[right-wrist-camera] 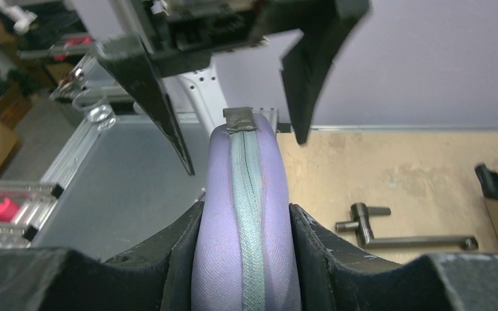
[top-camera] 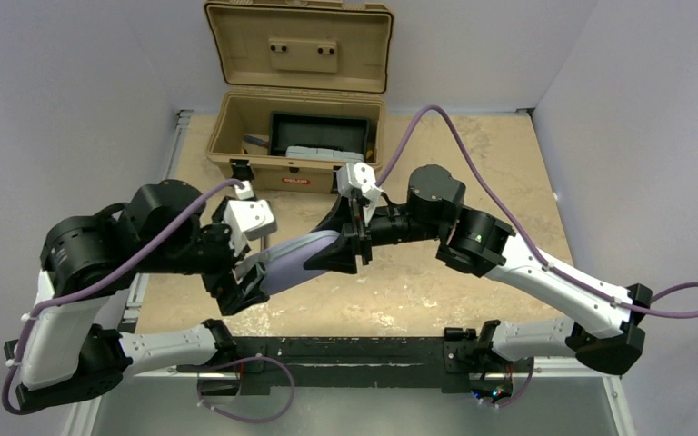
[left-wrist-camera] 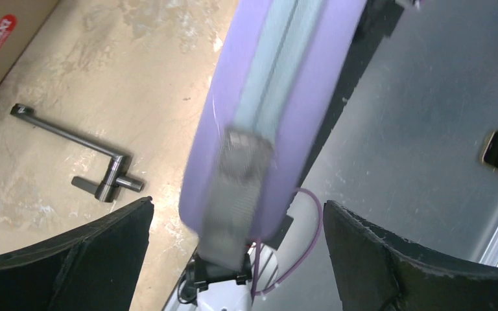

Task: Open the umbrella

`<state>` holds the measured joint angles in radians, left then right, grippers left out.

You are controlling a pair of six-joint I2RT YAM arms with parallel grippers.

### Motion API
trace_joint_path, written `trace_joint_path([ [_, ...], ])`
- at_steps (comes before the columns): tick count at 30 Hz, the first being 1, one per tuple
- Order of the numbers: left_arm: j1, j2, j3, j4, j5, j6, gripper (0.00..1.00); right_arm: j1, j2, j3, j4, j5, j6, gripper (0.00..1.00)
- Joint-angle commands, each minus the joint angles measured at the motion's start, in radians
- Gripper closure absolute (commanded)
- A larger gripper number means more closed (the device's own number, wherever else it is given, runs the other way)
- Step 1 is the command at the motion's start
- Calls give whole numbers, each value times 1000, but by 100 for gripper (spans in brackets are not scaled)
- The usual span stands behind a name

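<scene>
Left gripper (left-wrist-camera: 238, 204) splayed wide; right gripper (right-wrist-camera: 246, 210) clamped tight; arms angled inward

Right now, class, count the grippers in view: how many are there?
2. The left gripper stands open around one end of the lavender case; the right gripper clamps its sides.

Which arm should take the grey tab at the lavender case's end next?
Left, probably. The left gripper is open, straddling the grey tab, while the right gripper is shut on the lavender case, holding it.

Set flat on the mottled tan tabletop (top-camera: 418, 291): an open tan toolbox (top-camera: 273, 173) at the far edge, a dark metal crank (left-wrist-camera: 71, 137) near it.
</scene>
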<state>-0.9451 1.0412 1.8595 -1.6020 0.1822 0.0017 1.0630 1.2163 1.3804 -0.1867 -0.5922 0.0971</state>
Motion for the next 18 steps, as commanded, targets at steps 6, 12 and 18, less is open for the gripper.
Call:
trace_joint_path([
  [6, 0, -33, 97, 180, -118, -373, 0, -119, -128, -27, 259, 339, 306, 100],
  [12, 1, -96, 53, 439, -312, -569, 0, -194, -162, 22, 284, 505, 571, 100],
  [18, 2, -304, -287, 1018, -369, -737, 0, -209, -177, 39, 390, 512, 844, 100],
])
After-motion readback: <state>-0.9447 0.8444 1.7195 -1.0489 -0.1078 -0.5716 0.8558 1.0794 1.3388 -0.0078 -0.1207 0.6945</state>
